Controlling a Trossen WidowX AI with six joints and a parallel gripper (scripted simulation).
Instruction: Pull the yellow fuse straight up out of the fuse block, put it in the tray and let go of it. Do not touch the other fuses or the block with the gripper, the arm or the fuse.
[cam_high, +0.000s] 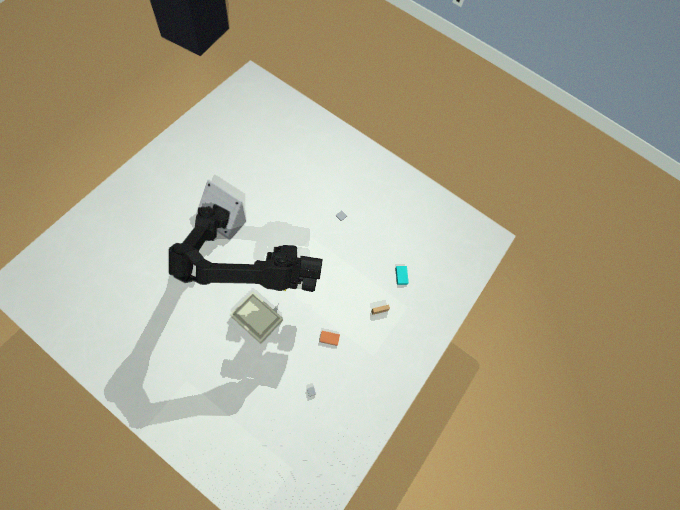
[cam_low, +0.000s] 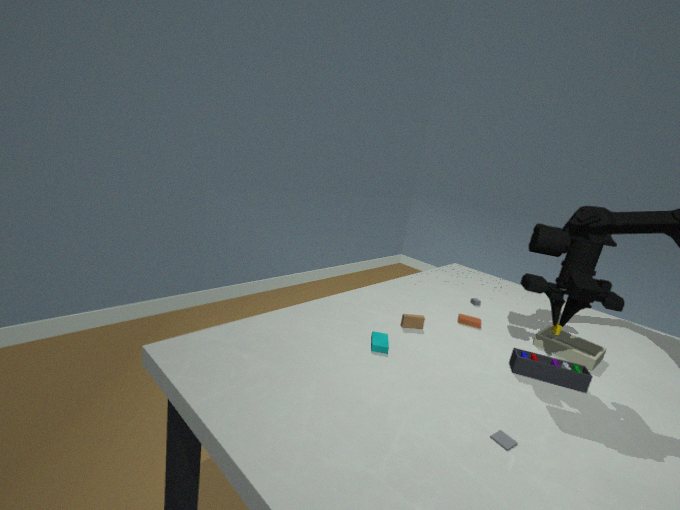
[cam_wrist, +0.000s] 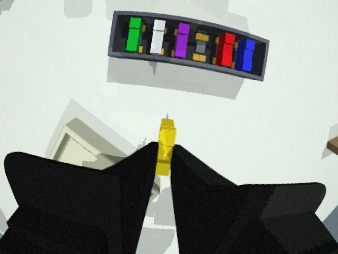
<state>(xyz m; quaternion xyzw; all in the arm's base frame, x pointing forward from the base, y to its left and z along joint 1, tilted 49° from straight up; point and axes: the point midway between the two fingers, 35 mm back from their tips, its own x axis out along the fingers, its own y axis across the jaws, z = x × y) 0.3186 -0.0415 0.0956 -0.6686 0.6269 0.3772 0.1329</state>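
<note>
My gripper (cam_low: 557, 324) (cam_wrist: 164, 150) is shut on the yellow fuse (cam_low: 556, 330) (cam_wrist: 167, 134), which hangs between the fingertips above the table, out of the block. The dark fuse block (cam_low: 549, 374) (cam_wrist: 111, 47) holds green, white, purple, red and blue fuses; the slot between purple and red is empty. In the top view the arm hides the block. The beige tray (cam_high: 240, 322) (cam_low: 590, 359) (cam_wrist: 82, 126) lies close to the block, partly behind the left finger in the wrist view. The fuse is up beside the tray's near corner; its exact height is hard to tell.
A teal block (cam_high: 402, 275) (cam_low: 379, 342), a brown block (cam_high: 380, 309) (cam_low: 413, 321) and an orange block (cam_high: 329, 338) (cam_low: 469, 320) lie on the table. A small grey block (cam_high: 310, 391) (cam_low: 475, 301) and a flat grey piece (cam_high: 341, 215) (cam_low: 503, 439) lie farther off.
</note>
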